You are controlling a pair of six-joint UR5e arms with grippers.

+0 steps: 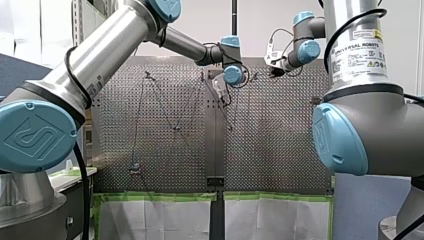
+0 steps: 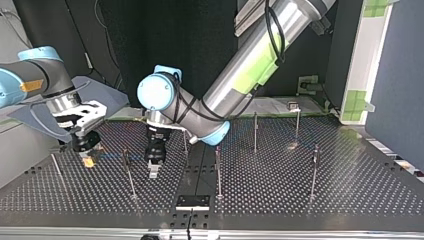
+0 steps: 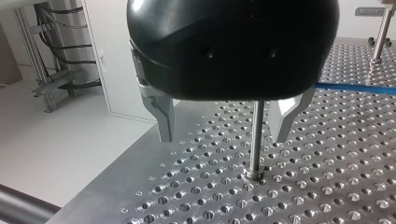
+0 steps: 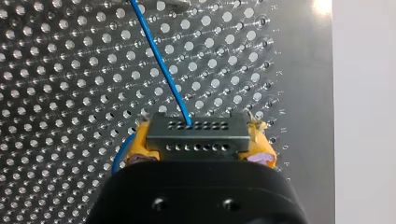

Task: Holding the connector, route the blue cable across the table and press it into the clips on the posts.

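Where the counter (image 2: 360,200) ends at its near edge in the top view, a small black plate (image 2: 192,201) sits at the middle, with bare perforated surface at its 3 and 9 o'clock. Just beyond stand thin upright posts (image 2: 218,170): one at the plate's 1 o'clock, one at 10 o'clock, one well apart toward 3 o'clock and more farther back around 1 and 2 o'clock. Wide open lanes lie between them.

My left gripper (image 2: 154,169) hangs low near the 10 o'clock one. From its wrist, the metal fingers (image 3: 164,119) are spread wide and hold nothing. A post (image 3: 255,140) shows in the gap, nearer one finger; I cannot tell whether it stands between them or just behind. The counter's edge drops off close beside that gripper, and the blue cable (image 3: 355,88) runs straight above the holes ahead of it on the other side.

Farther out along the 10 o'clock line, near the counter's side edge, my right gripper (image 2: 86,150) has its yellow pads (image 4: 139,140) clamped on the connector (image 4: 196,135). The cable leaves the connector's outer face and stretches away across open counter, with the edge just beside one pad. Past the far corner, at 2 o'clock, stands a white panel (image 2: 364,55) with green patches.
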